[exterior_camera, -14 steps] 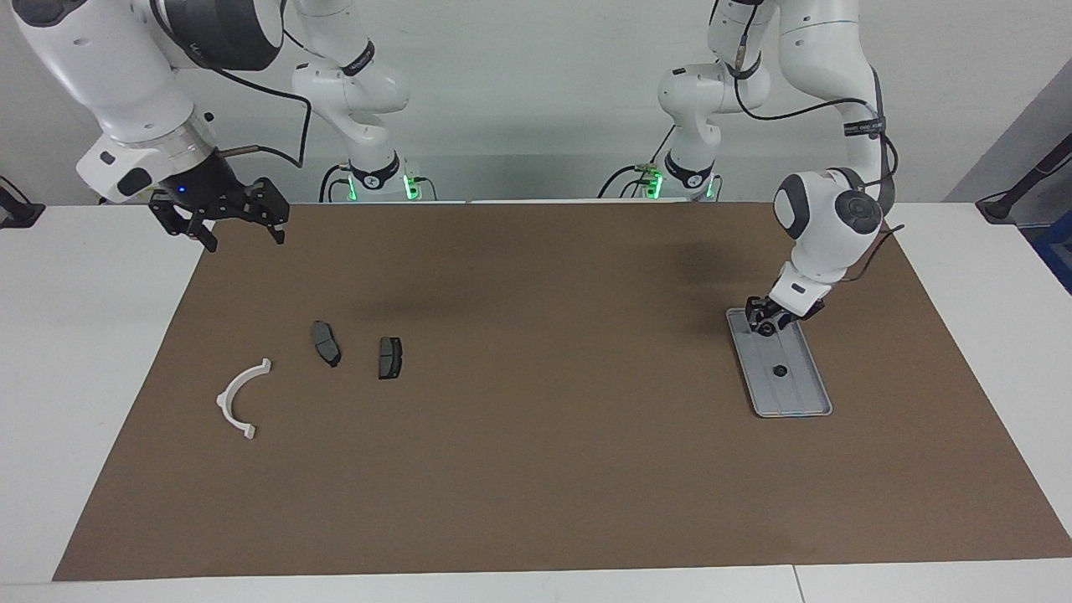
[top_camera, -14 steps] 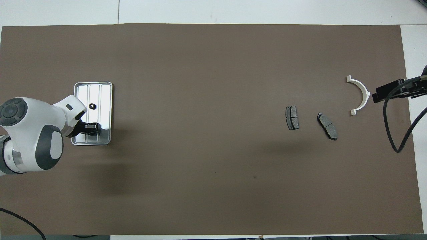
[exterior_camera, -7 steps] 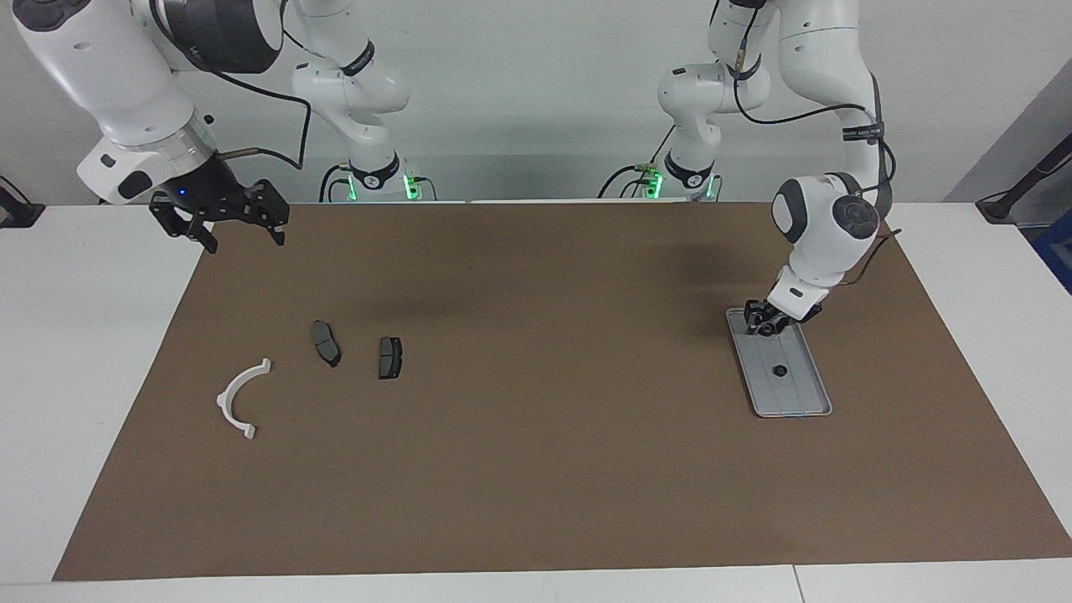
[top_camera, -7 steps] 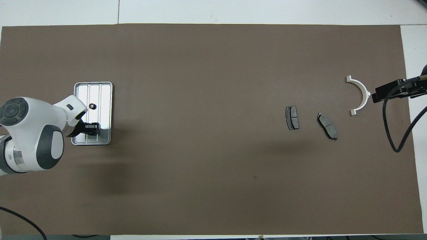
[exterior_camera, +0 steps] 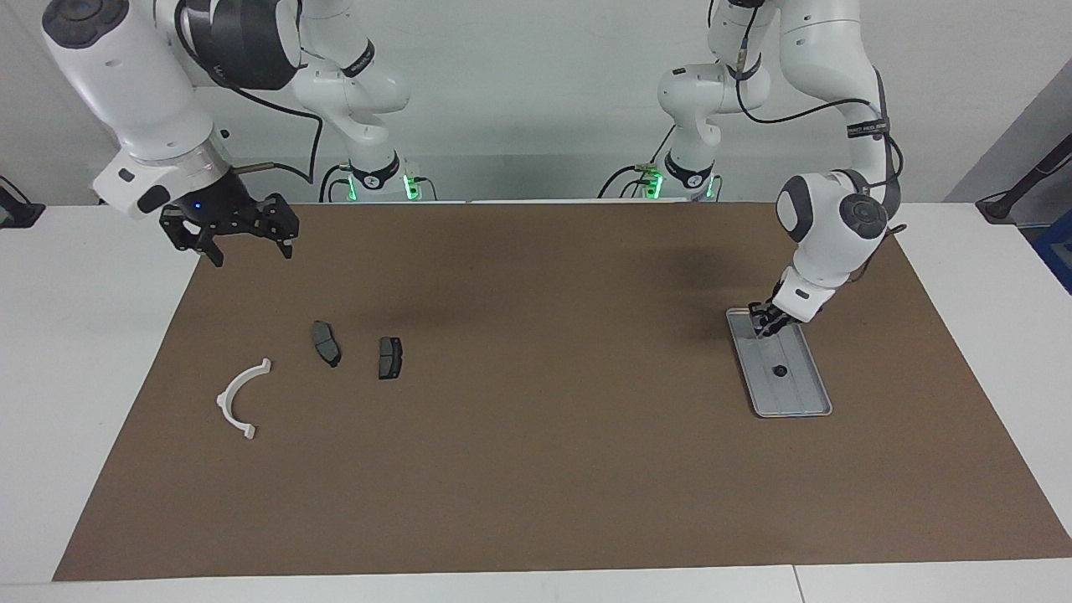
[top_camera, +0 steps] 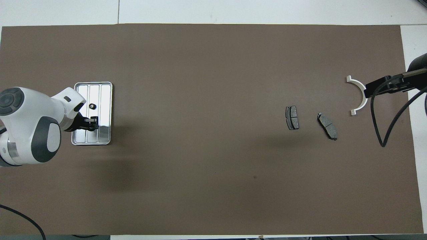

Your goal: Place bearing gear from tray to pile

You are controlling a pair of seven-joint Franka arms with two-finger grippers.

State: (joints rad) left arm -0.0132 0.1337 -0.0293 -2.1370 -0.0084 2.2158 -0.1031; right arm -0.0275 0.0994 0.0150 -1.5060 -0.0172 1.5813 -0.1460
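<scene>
**Left gripper low over the tray, the bearing gear lying loose**

Taking the facing view from one side to the other, the right gripper (exterior_camera: 248, 248) comes first, raised over the edge of the brown mat (exterior_camera: 536, 469) at the right arm's end of the table, its two fingers spread wide with nothing between them. The right arm is moving slowly there.

Below it on the mat lies the pile: a white half-ring bracket (exterior_camera: 240, 396) closest to the right arm's end of the table, then two dark grey brake pads, one (exterior_camera: 326, 342) tilted and the other (exterior_camera: 389, 357) just beside it toward the middle of the table. The three parts lie apart from one another, none touching.

The broad middle of the mat carries only soft shadows.

At the left arm's end sits the silver-grey ribbed tray (exterior_camera: 802, 404), its long side running away from the robots. The left gripper (exterior_camera: 765, 325) is down over the tray's end nearer the robots, fingers drawn close together; whether they pinch anything cannot be told. The bearing gear (exterior_camera: 780, 371), a small dark ring, lies in the tray's middle lane, clear of the gripper and farther from the robots than its fingertips.
</scene>
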